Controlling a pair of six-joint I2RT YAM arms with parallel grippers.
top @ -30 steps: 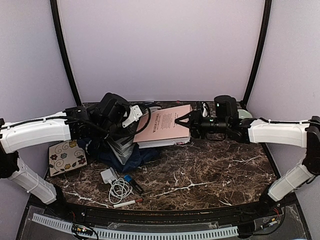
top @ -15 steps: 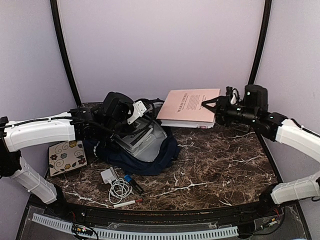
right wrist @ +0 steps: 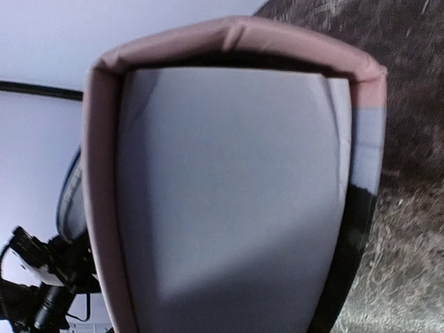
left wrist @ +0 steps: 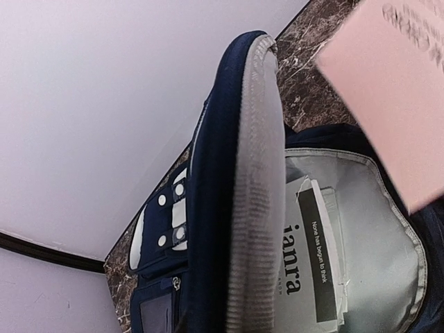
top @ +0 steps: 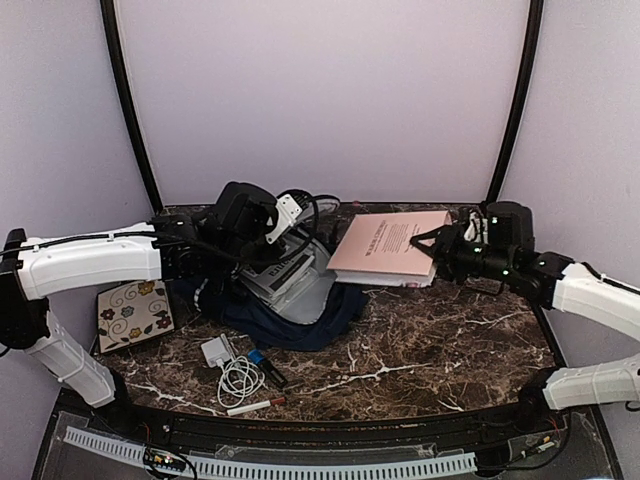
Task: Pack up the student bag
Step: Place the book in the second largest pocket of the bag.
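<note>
I am at the step of loading the book [top: 385, 245] into the student bag [top: 290, 300]. The bag lies on the counter [top: 450, 340], left of centre towards the back, with its mouth facing my right arm. In my left wrist view the flap stands on edge and the grey lining gapes beside it, with a printed book inside.

My right fingers [top: 432, 245] are clamped on the right-hand edge of the book and hold it clear of the counter. Its pink cover faces up and its far corner reaches the bag's mouth. My right wrist view shows little besides the page edges wrapped by the cover.

My left fingers [top: 262, 232] sit at the top of the bag by the flap. They are hidden there, so I cannot tell whether they are pinched on it, though I judge that they are what props the flap open.

The next move calls for lining the book's leading edge up with the opening, tipping it low enough to pass under the flap, and sliding it leftward along the lining. The flap must not sag and the corner must not snag on the rim.

A cable [top: 237, 378] and a pen [top: 255, 405] lie near the front, not yet packed.
</note>
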